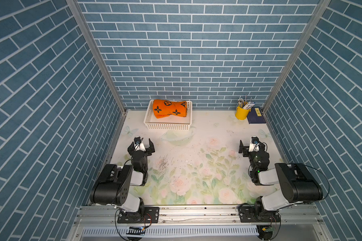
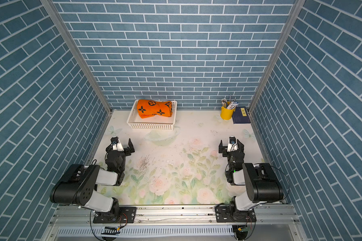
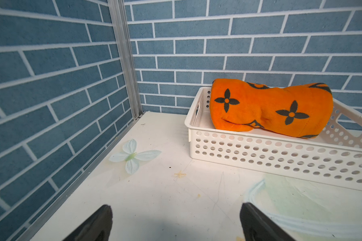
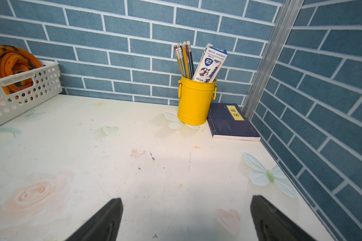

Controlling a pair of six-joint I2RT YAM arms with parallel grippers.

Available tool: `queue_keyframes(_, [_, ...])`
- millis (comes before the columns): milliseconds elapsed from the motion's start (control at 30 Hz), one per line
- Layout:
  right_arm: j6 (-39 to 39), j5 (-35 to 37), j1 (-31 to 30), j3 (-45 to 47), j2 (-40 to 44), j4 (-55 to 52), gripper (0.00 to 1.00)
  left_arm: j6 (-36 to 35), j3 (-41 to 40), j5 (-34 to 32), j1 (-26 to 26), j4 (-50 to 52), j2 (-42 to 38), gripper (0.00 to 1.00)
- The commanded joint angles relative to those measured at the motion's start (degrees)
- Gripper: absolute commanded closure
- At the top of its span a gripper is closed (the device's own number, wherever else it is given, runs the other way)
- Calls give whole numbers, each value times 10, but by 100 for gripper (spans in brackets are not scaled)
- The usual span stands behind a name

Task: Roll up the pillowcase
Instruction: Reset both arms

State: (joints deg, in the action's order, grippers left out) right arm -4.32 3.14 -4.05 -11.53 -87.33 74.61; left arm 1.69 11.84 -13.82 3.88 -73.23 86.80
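Fingers on both my grippers stand wide apart with nothing between them. Nearest me, the left gripper (image 1: 141, 144) hangs over the floral tabletop (image 1: 188, 150) at about nine o'clock, and the right gripper (image 1: 251, 145) sits at about three o'clock, well apart from its partner. Through the left wrist camera I see that arm's two dark fingers (image 3: 96, 225) spread over bare tabletop (image 3: 165, 198); the right wrist camera gives the same picture, its fingers (image 4: 105, 223) parted above the printed roses.

Farther out, at roughly eleven o'clock against the back brick wall (image 1: 196, 52), sits the white perforated basket (image 1: 167, 125). Inside it lies the pillowcase (image 1: 169, 109), rolled into a thick orange bundle with black flower motifs, resting toward the rear of the basket and rising above its rim. It shows the same way in both top views (image 2: 154, 108) and from the left wrist (image 3: 270, 108).

Over at one o'clock in the far corner stands a yellow pencil cup (image 1: 241, 113) holding pencils (image 4: 185, 59) and a pencil box (image 4: 210, 62), with a dark blue book (image 1: 256, 118) lying flat just beside it.
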Motion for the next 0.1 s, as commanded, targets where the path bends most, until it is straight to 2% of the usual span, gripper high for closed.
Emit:
queue_keyframes(0, [11, -8, 4, -7, -5, -4, 0, 0, -4, 5, -3, -19, 0, 0])
queue_keyframes(67, [11, -8, 4, -5, -5, -1, 0, 0, -4, 5, -3, -13, -1, 0])
